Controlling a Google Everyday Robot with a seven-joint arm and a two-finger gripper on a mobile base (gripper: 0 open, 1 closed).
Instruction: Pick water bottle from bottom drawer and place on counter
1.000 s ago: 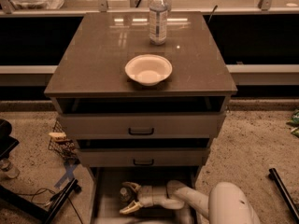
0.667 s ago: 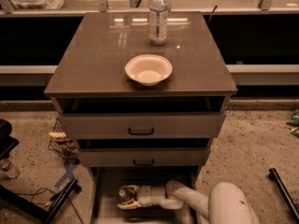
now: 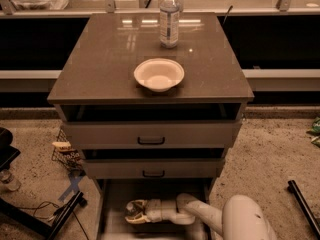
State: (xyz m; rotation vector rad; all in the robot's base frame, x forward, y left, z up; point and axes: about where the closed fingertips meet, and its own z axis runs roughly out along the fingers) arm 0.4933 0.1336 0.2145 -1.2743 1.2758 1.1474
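Note:
The bottom drawer (image 3: 114, 196) is pulled open at the foot of the grey cabinet. My arm reaches into it from the lower right. My gripper (image 3: 134, 212) lies low over the drawer floor, pointing left. A small pale rounded shape (image 3: 131, 207) sits at the gripper's tip; it may be the water bottle, but I cannot tell for sure. The counter (image 3: 100, 59) is the glossy grey-brown top of the cabinet, well above the gripper.
A white bowl (image 3: 159, 75) sits mid-counter and a taller labelled bottle (image 3: 169, 16) stands behind it. The two upper drawers (image 3: 150, 134) with black handles overhang the bottom drawer. A wire basket (image 3: 67, 153) and black stand legs (image 3: 62, 215) are on the floor left, a black rod (image 3: 302, 204) right.
My gripper has shifted a little to the left inside the bottom drawer. Nothing on the counter has moved.

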